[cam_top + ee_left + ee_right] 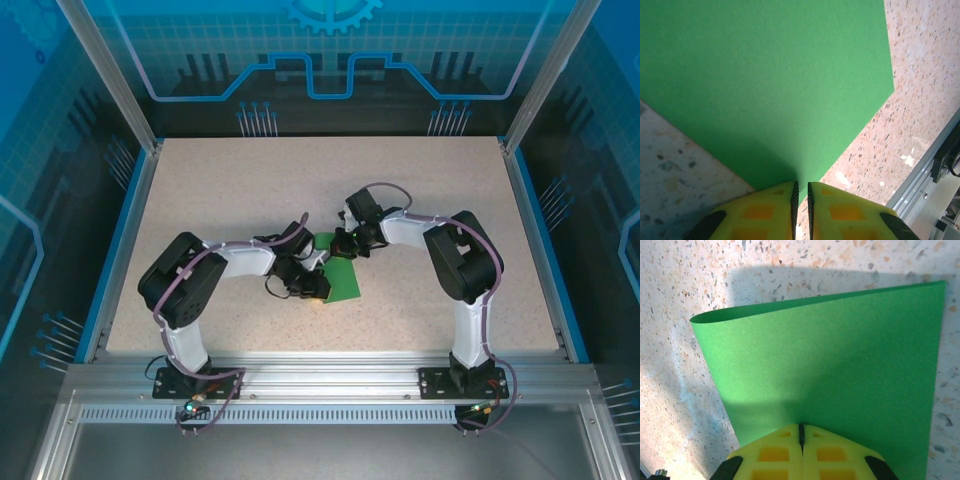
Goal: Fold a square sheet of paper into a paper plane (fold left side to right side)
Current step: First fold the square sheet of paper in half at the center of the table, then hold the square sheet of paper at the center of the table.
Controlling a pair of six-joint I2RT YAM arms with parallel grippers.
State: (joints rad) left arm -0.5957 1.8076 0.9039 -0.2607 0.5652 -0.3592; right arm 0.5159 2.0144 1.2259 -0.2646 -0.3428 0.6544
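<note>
Pressing on one green sheet (pixel 342 283); left gripper (pixel 801 192) and right gripper (pixel 801 432).

The square sheet of paper (pixel 343 282) is lying mid-table (pixel 250 180), between the two arms. The left gripper (pixel 316 288) is sitting at its near-left edge and the right gripper (pixel 338 246) in from its far edge, both pressing down on it.

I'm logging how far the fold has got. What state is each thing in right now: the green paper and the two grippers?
green paper: bent over in a soft curve, not pressed into a crease, held down in two places.
left gripper: nearly shut, pressing down on a corner of the paper.
right gripper: shut, pressing down on the paper.
</note>
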